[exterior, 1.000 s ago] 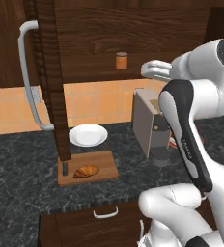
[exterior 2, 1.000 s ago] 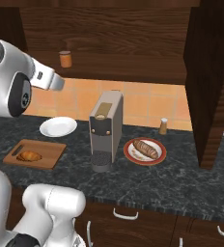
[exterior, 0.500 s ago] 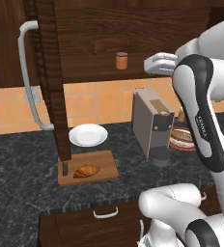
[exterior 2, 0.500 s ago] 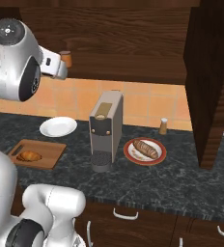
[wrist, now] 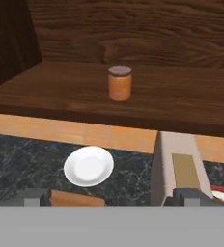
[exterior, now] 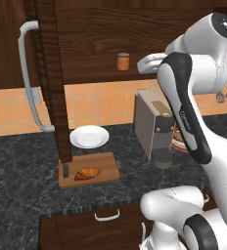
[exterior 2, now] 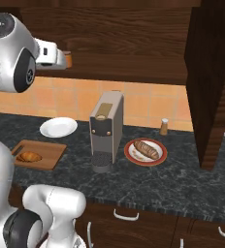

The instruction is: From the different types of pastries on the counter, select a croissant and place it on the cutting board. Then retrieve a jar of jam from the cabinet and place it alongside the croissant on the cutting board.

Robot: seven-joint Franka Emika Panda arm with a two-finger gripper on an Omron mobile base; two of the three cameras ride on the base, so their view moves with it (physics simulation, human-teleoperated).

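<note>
Gripper (wrist: 113,195) raised level with the cabinet shelf (wrist: 75,91), jaws spread wide, nothing between them; only the two dark fingertips (wrist: 34,196) show, low in the hand view. From the left base view the hand is largely masked by the arm's own forearm. Jar of jam (wrist: 119,83) stands upright on the shelf ahead, apart from the gripper; in the right base view it is mostly hidden behind the wrist. Below: white plate (exterior: 89,136), grey coffee machine (exterior 2: 106,127). Croissant (exterior: 87,173) lies on the cutting board (exterior: 108,168), whose left end sits behind the open cabinet door (exterior: 52,78). Long pastry (exterior 2: 147,149) on red-rimmed plate (exterior 2: 131,156), right of the machine. Small shaker (exterior 2: 164,127) by the wall, detail unclear.
</note>
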